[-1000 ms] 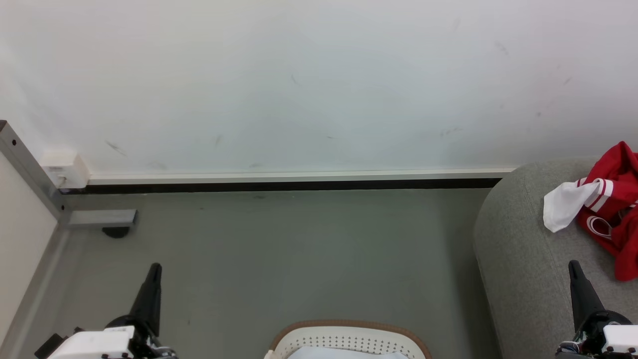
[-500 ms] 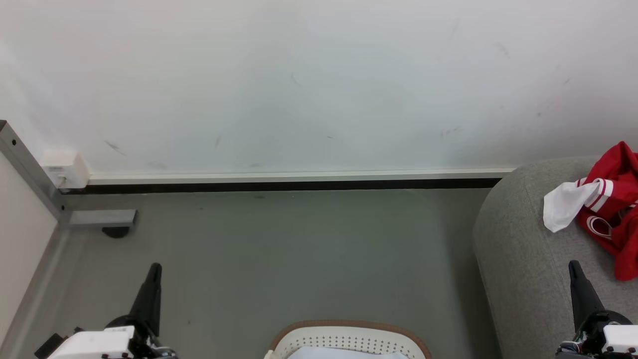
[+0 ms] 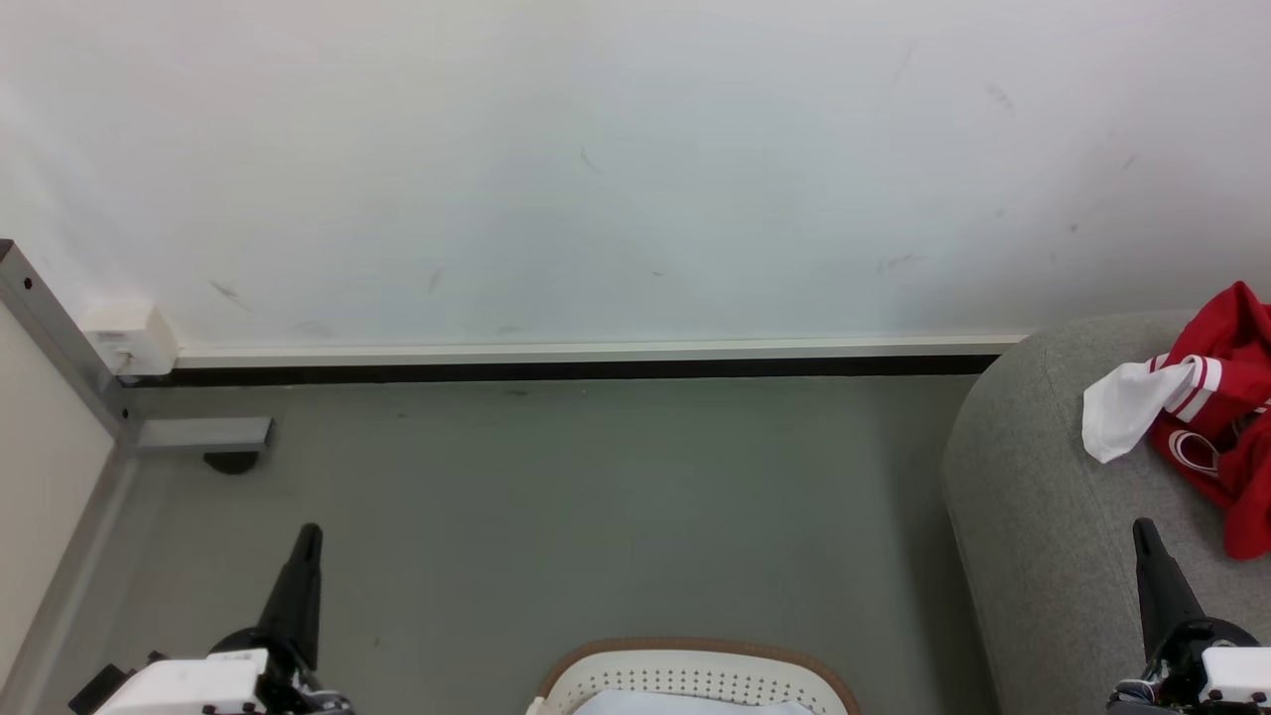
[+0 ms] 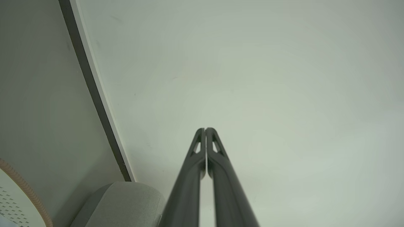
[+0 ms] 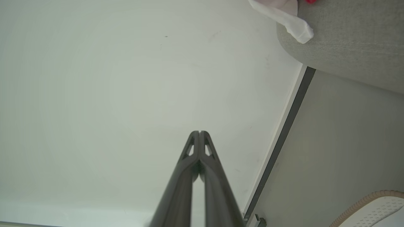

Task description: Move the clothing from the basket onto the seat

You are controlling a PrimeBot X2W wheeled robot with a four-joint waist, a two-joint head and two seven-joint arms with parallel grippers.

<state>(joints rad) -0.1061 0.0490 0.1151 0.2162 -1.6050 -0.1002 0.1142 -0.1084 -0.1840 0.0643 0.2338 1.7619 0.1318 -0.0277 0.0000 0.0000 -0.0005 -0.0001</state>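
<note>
Your left gripper [image 3: 310, 538] has its fingers pressed together, holding nothing, above open floor [image 3: 596, 497]. The basket [image 3: 695, 647] sits at the bottom edge, between the arms. Your right gripper [image 3: 1143, 529], likewise closed and empty, is over the seat [image 3: 1033, 516] near its rounded edge. The clothing [image 3: 1231, 397] lies on the seat.

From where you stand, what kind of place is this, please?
Probably a living room, or a test room set up like a home: a grey sofa with red clothing lying on it, a white laundry basket nearby, and a plain white wall.
</note>
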